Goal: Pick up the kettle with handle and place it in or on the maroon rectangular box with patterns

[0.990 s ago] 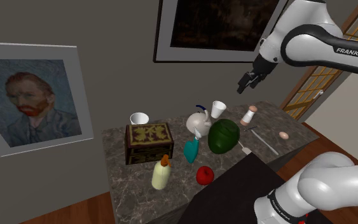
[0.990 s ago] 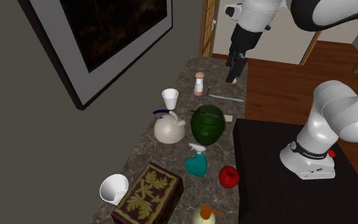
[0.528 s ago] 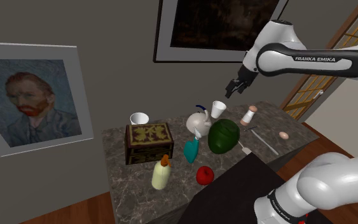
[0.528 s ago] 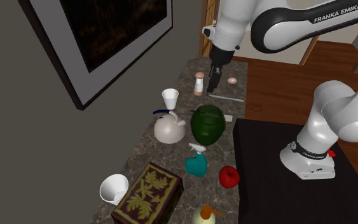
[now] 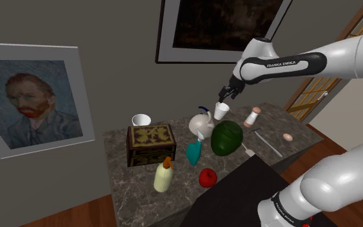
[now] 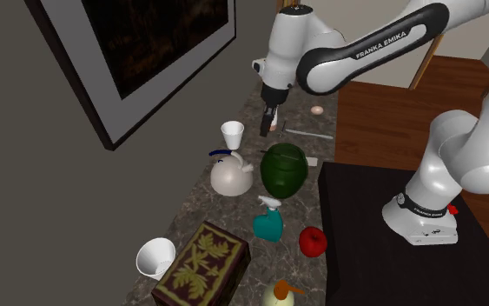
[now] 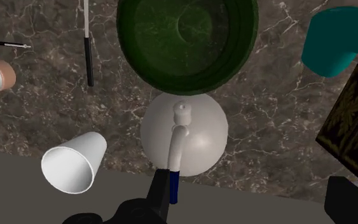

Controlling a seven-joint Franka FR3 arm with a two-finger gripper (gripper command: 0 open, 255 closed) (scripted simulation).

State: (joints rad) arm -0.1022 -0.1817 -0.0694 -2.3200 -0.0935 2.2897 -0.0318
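Observation:
The kettle (image 5: 201, 122) (image 6: 231, 176) is white and round, with an arched handle that ends in blue. It stands upright on the marble table between a white cup and a green pot. In the wrist view the kettle (image 7: 184, 133) lies just ahead of my fingers. The maroon box (image 5: 151, 143) (image 6: 203, 268) (image 7: 349, 127) with gold leaf patterns sits closed further along the table. My gripper (image 5: 224, 97) (image 6: 268, 124) (image 7: 254, 207) hangs in the air above the cup beside the kettle, open and holding nothing.
Close around the kettle stand a white cup (image 5: 221, 110) (image 7: 74, 162), a dark green pot (image 5: 227, 137) (image 7: 187, 41) and a teal spray bottle (image 5: 193, 151). A red apple (image 5: 207, 177), yellow bottle (image 5: 164, 175), white bowl (image 5: 141, 120), shaker (image 5: 253, 117), knife (image 7: 88, 44) and egg (image 5: 288, 137) share the table. The wall runs just behind.
The arm has swung toward the shoulder view's left and lower, from above the shaker end of the table to above the cup and kettle. The fingers stayed open.

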